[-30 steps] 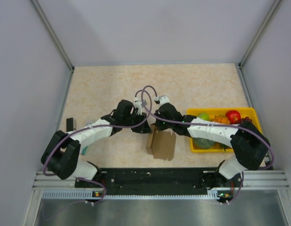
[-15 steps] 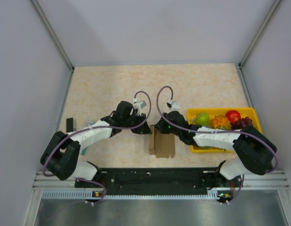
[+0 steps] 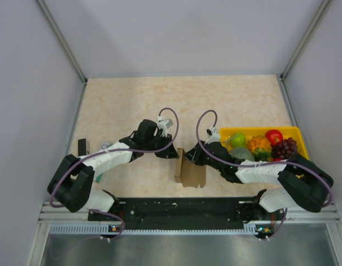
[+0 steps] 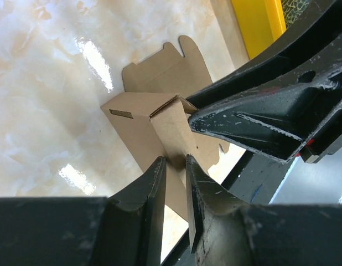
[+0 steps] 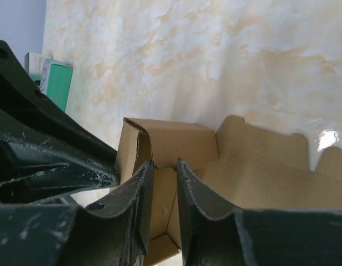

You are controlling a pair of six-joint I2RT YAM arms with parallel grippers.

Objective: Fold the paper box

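I have two hands, and both are down at the plain brown cardboard paper box [image 3: 192, 173]. It sits on the shiny cream stone-look table [image 3: 127, 105], near my side of it and between my two arms. The yellow plastic fruit tray [image 3: 295, 132] is close by on my right, but the box does not touch it.

The box is only part made. One end stands up like a little square tube. A flat flap with wavy tabs lies on the table beside it.

My left gripper [image 4: 174, 160] is right at a standing wall. Its jaws are a little way apart, and I see brown card in the gap. I cannot tell if they nip it.

My right gripper [image 5: 164, 162] is at the open top, close to a folded corner. Its jaws are a little apart too. I cannot tell if they hold anything.

I think this box is very light and thin. It should bend easily along its fold lines and stay stiff in between. It could slide on the smooth table if I push it. It could crush if I squeeze hard.

So I would hold a flap by its edge, near a fold line. My other hand would steady the standing wall.
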